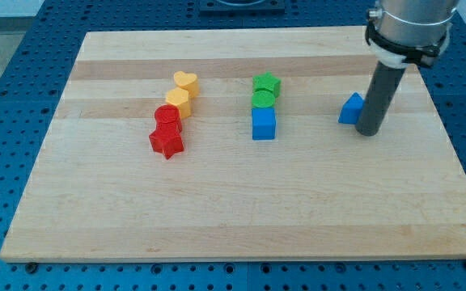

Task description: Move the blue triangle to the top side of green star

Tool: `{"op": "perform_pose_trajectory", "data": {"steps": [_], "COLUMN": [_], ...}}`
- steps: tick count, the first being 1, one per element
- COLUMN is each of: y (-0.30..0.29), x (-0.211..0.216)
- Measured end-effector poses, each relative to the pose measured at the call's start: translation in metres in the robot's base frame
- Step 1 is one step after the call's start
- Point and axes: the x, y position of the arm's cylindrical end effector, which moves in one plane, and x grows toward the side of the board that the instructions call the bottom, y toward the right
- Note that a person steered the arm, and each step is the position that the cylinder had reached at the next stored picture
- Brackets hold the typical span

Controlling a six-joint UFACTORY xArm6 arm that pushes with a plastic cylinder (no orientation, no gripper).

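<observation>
The blue triangle (351, 108) lies on the wooden board at the view's right. My tip (368, 132) stands right next to it, at its right and slightly lower side, touching or nearly touching it. The green star (267, 83) sits near the board's middle, to the left of the triangle. It heads a short column, with a green round block (264, 99) just below it and a blue cube (264, 124) below that.
A yellow heart (186, 82), a yellow hexagonal block (177, 100), a red round block (168, 118) and a red star (167, 142) form a slanted line at the left-centre. The wooden board (233, 210) rests on a blue perforated table.
</observation>
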Motion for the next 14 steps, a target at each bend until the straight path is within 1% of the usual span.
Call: {"op": "perform_pose_trajectory", "data": {"steps": [2, 5, 6, 8, 11, 13, 14], "y": [-0.005, -0.048, -0.05, -0.05, -0.033, -0.033, -0.029], "x": [-0.026, -0.033, -0.041, -0.066, -0.068, -0.097, -0.102]}}
